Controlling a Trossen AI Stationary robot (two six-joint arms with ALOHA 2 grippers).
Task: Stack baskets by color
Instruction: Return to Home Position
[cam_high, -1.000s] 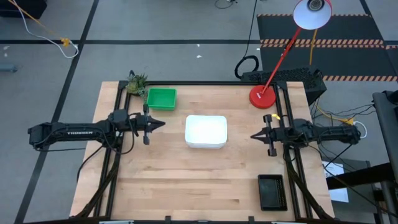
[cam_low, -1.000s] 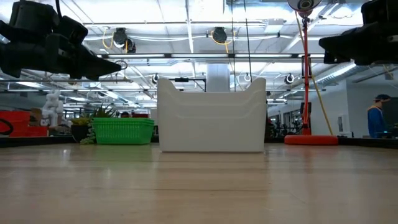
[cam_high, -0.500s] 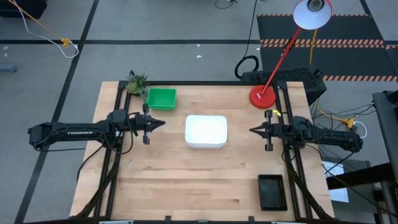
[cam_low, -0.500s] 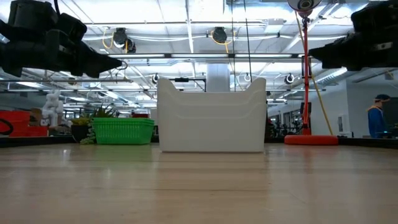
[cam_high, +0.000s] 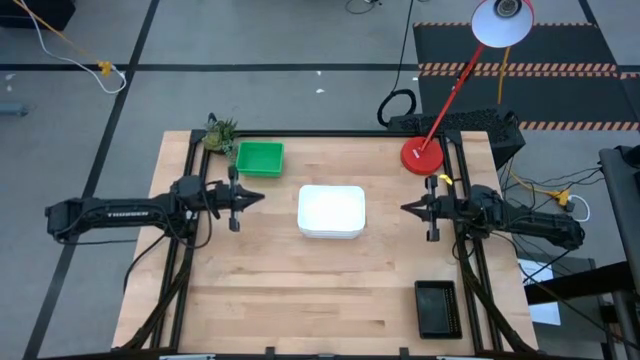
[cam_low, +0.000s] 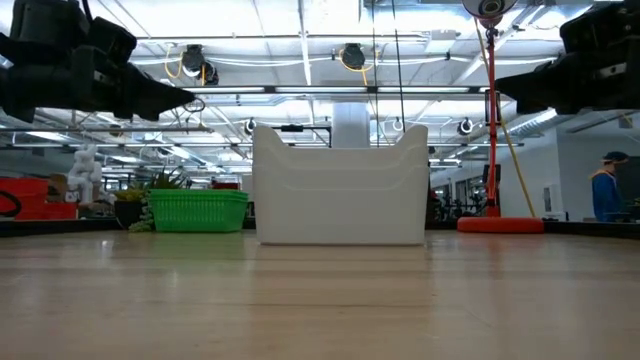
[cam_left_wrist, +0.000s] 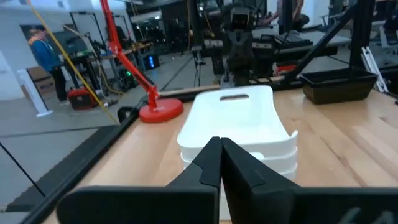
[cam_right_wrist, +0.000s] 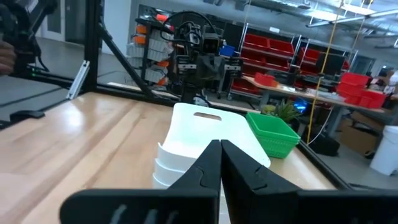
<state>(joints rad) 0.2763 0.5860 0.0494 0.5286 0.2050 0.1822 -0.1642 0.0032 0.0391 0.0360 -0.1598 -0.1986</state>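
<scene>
Both arms hover above the table, facing each other.

Left gripper (cam_high: 258, 198): fingers pressed together, nothing held; the wrist view shows the tips meeting (cam_left_wrist: 219, 147). Right gripper (cam_high: 408, 209): same, pinched closed and empty (cam_right_wrist: 219, 149).

White stack (cam_high: 331, 211) sits on the table between the two grippers, straight ahead of each and well clear of both tips. The nested rims show in both wrist views (cam_left_wrist: 239, 127) (cam_right_wrist: 186, 134).

Green stack (cam_high: 260, 158) is near the left gripper, off to its far side, next to the plant (cam_high: 220, 133).

Black stack (cam_high: 437, 308) is well apart from the right gripper, towards the table's near edge.

Lamp base (cam_high: 422, 155) is near the right gripper, on its far side.
</scene>
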